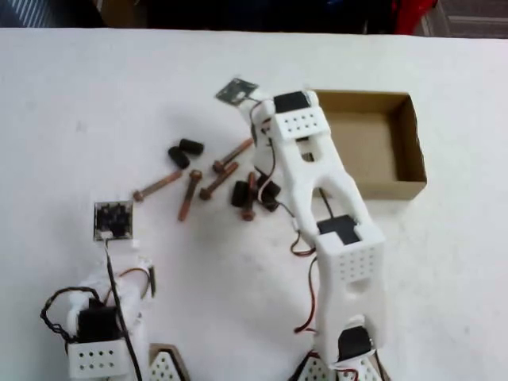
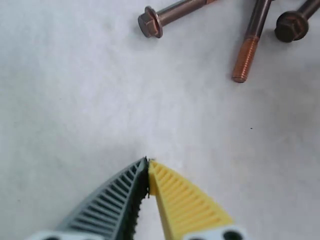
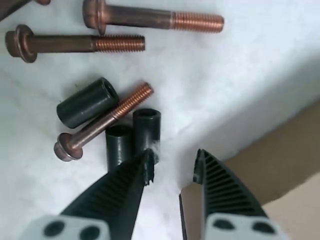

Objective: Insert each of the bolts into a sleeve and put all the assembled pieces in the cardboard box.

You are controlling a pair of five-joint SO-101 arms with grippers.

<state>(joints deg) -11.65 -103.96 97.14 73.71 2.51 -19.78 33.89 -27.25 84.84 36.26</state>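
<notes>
Several copper bolts (image 1: 208, 179) and black sleeves (image 1: 185, 152) lie loose in the middle of the white table, left of the cardboard box (image 1: 373, 143). My right gripper (image 3: 172, 167) is open just above the table, beside the box wall (image 3: 280, 160). One of its fingers (image 3: 145, 170) touches or nearly touches a sleeve (image 3: 146, 127) lying on its side. Two more sleeves (image 3: 87, 102) (image 3: 119, 145) and a bolt (image 3: 102, 122) lie right there. My left gripper (image 2: 148, 162) is shut on nothing, low over bare table, with three bolts (image 2: 170, 14) ahead of it.
The right arm (image 1: 317, 182) stretches from the near edge across the table to the pile and hides part of it. The left arm's base (image 1: 95, 333) sits at the near left. The box stands open with nothing visible inside.
</notes>
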